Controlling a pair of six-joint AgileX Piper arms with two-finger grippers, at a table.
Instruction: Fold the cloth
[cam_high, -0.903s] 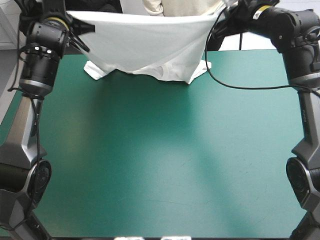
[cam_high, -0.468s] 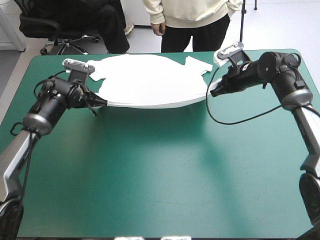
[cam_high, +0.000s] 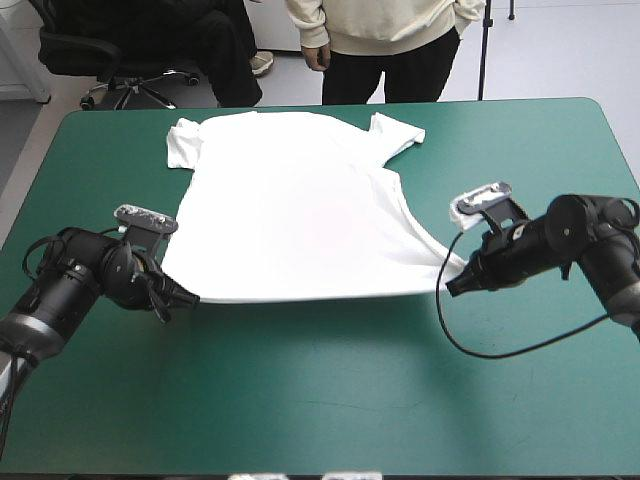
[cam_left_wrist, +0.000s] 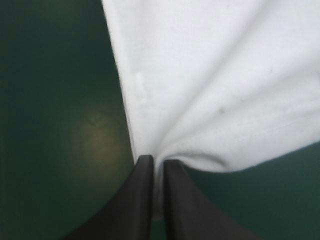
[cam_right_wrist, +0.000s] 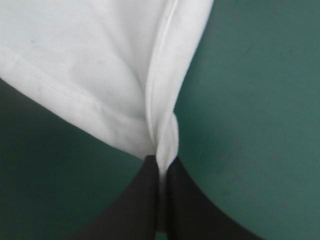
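1. High view: T-shirt is seen spread out, its far end on the teal-green tabletop, collar & sleeves twd the far edge, hem held up twd the near side.
2. Hem's left corner is clamped by the left pincer, the right corner by the right pincer.
3. Left wrist view: black fingers are shown all but together, w/ white fabric pinched betw. them.
4. Right wrist view: the same grip is shown, w/ a seamed edge bunched betw. its fingers.
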